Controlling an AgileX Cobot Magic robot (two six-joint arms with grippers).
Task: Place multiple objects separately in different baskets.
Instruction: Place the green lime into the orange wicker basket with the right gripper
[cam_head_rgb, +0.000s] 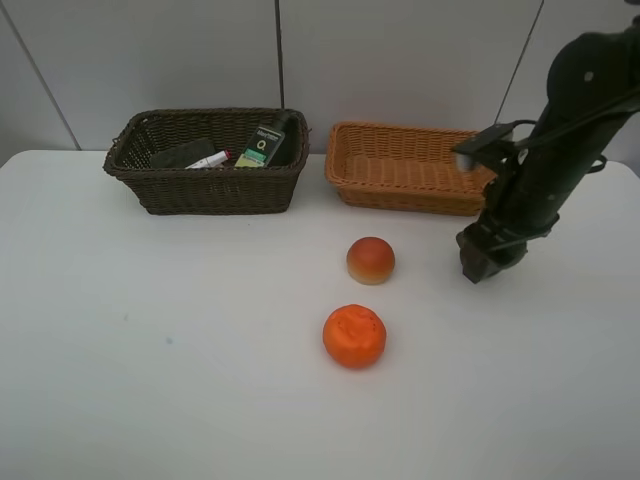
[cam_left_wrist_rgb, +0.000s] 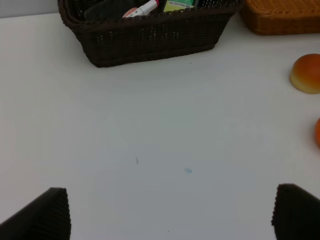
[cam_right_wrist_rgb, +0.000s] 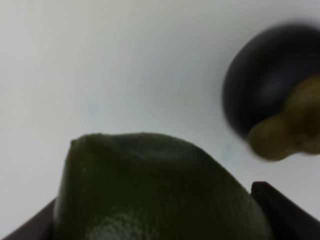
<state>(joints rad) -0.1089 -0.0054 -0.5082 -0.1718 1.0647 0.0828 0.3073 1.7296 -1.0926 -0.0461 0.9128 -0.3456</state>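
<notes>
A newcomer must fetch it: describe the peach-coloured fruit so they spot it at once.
Find the tan basket at the back of the white table. Two round fruits lie in front of its left end; the peach-coloured fruit is the nearer to it. It is yellow fading to red, unlike the bright orange nearer the camera.

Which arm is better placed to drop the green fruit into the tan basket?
Right: the right gripper is shut on the green fruit, near the tan basket. The left gripper hangs open and empty.
</notes>
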